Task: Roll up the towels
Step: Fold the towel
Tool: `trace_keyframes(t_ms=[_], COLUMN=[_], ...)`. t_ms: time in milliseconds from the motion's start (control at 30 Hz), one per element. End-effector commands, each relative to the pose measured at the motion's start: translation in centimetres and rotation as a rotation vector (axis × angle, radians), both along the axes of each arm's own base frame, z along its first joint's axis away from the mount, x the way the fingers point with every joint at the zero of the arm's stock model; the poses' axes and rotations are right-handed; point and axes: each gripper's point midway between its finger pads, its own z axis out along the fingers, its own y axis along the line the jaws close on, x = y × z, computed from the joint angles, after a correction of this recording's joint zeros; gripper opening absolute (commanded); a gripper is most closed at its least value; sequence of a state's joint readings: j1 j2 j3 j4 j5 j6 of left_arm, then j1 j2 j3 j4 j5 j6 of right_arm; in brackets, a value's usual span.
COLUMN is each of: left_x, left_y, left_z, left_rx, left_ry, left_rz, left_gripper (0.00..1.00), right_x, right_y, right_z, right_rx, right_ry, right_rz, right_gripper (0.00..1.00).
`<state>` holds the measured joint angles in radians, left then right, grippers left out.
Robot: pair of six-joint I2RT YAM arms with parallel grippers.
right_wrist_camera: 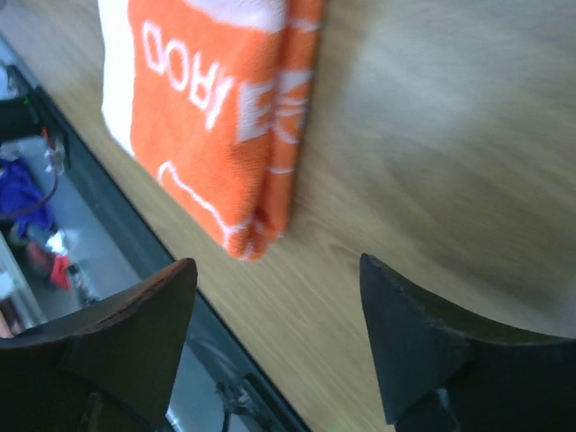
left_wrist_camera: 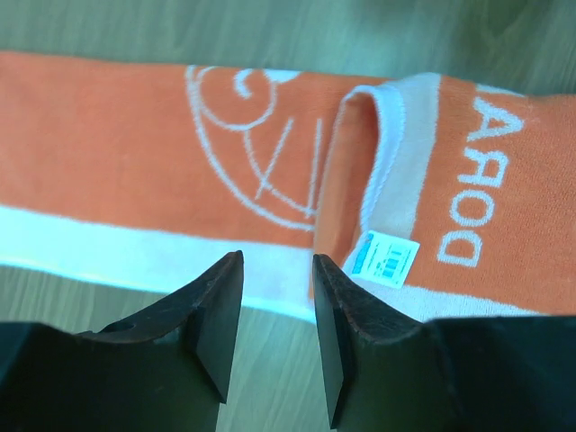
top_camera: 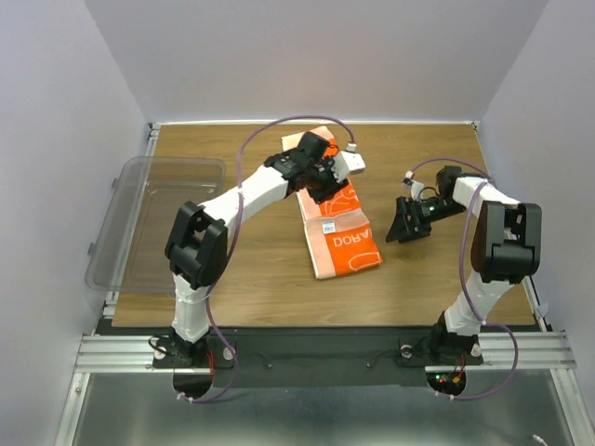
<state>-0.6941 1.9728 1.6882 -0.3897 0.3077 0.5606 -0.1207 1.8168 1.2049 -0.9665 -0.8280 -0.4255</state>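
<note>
The orange towel [top_camera: 349,246] lies lengthwise on the wooden table, its near end folded over with white DORA lettering and a small paper label [top_camera: 328,226] showing. My left gripper [top_camera: 325,186] hovers over the towel's middle, open and empty. In the left wrist view the left gripper [left_wrist_camera: 277,263] sits at the towel's [left_wrist_camera: 126,153] white edge, beside the folded flap and its label [left_wrist_camera: 387,258]. My right gripper [top_camera: 403,223] is wide open and empty over bare table just right of the towel. In the right wrist view the right gripper [right_wrist_camera: 279,270] is short of the towel's folded corner [right_wrist_camera: 225,117].
A clear plastic tub [top_camera: 153,218] lies at the table's left edge. The table's front edge with a dark metal rail [right_wrist_camera: 135,261] is close below the right gripper. Grey walls enclose the table on three sides.
</note>
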Motion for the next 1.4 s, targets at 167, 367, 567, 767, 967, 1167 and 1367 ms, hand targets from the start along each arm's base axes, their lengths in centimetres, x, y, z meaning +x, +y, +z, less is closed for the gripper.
trace_keyframes(t_ms=[167,367,567,767,967,1167,1367], left_x=[-2.4,-8.3,-16.0,-18.5,-19.3,-18.9,-18.7], left_y=[5.6,8.0,9.2,8.0,5.9,4.1,3.6], left_z=[5.6,5.0,-0.4,-2.3,-3.0,-5.5,-8.2], left_rx=[-0.221,-0.203,0.021,0.04,0.04,0.082,0.171], left_ry=[0.137,0.061,-0.056,-0.071,-0.178,-0.275,-0.341], left_rz=[0.202,0.086,-0.098,-0.176,-0.283,-0.308,-0.324], left_gripper=[0.45,0.45,0.53,0.77,0.78,0.74,0.75], right_x=[-3.5,-6.9,-8.6,-8.9,-5.8,-2.3,2.0], right_y=[4.4,7.0,9.9,9.8,8.0,7.8,6.4], right_z=[-1.6,-2.8,-3.1,-2.1,3.3,6.8,9.8], right_rx=[0.082,0.106,0.048,0.026,0.0,0.042,0.092], right_ry=[0.083,0.178,0.187,0.197,-0.024,-0.136,-0.206], right_rz=[0.11,0.176,0.291,0.326,0.27,0.195,0.096], right_gripper=[0.6,0.43,0.21,0.35,0.5,0.47,0.5])
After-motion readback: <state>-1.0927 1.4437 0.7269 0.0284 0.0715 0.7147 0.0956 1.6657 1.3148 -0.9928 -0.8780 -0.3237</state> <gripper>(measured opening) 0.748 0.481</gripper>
